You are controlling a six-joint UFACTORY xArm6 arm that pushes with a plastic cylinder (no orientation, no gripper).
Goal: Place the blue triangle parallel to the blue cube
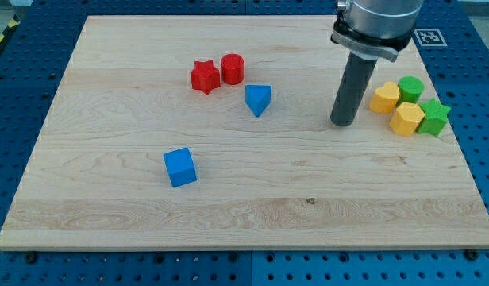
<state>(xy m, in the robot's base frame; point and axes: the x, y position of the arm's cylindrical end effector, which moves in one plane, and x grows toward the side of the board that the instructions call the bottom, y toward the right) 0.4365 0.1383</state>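
Observation:
The blue triangle point(259, 99) lies on the wooden board near the middle, a little toward the view's top. The blue cube point(180, 168) sits lower and to the view's left of it, well apart. My tip point(342, 124) rests on the board to the view's right of the blue triangle, with a clear gap between them, and far from the blue cube. The rod rises from the tip to the arm at the view's top right.
A red star point(205, 76) and a red cylinder point(232, 68) touch each other just up-left of the blue triangle. At the right edge cluster two yellow blocks point(384, 98) point(406, 118), a green cylinder point(410, 88) and a green star point(434, 116).

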